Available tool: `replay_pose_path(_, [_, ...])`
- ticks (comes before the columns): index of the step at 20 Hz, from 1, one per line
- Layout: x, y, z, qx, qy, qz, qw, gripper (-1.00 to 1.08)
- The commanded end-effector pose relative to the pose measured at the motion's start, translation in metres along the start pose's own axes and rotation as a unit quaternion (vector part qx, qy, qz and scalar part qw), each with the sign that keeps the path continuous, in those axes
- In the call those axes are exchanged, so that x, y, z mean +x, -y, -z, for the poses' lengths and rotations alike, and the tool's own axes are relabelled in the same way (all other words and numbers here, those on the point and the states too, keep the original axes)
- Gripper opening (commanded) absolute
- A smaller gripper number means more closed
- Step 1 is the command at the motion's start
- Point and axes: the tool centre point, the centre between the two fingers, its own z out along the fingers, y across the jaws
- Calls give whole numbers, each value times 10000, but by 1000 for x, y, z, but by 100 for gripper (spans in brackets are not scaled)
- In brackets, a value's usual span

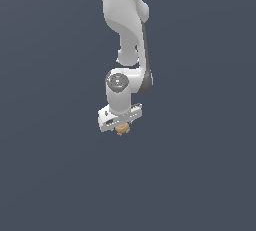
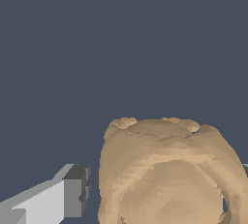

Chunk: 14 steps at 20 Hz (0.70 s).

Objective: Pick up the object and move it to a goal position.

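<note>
Centre of the exterior frame, just below mid-height: the small tan-orange lumpy blob [image 1: 122, 129] sits right under the white Franka arm's gripper [image 1: 120, 125], tucked against the underside of the white hand block. Only the blob's lower part peeks out; the rest is hidden by the hand. The arm [image 1: 125, 35] comes down from the top centre of the frame, w/ a round grey-capped joint above the wrist. Backdrop is flat dark slate-blue all round, so can't tell whether the blob rests on a surface or hangs clear of one.

Wrist view: the blob [image 2: 169, 174] fills the lower right quarter of the frame, knobbly bumps along its upper edge, smoother hollow in the middle. One finger [image 2: 53, 201], white w/ a dark grey pad, shows at lower left, a thin strip of background between the pad and the blob, so apart there. A sliver of the other finger at the right edge, approx. touching the blob. Jaws sit either side of the blob; whether they actually clamp it, can't tell.
</note>
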Motion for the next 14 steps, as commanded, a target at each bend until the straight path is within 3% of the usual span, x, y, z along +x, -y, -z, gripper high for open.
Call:
replay_pose_path(1, [1, -1, -2, -4, -7, 1, 10000, 100])
replay_pose_path(2, [1, -1, -2, -4, -7, 1, 10000, -100])
replay_pose_path(14, [1, 0, 0, -8, -10, -3, 10000, -100])
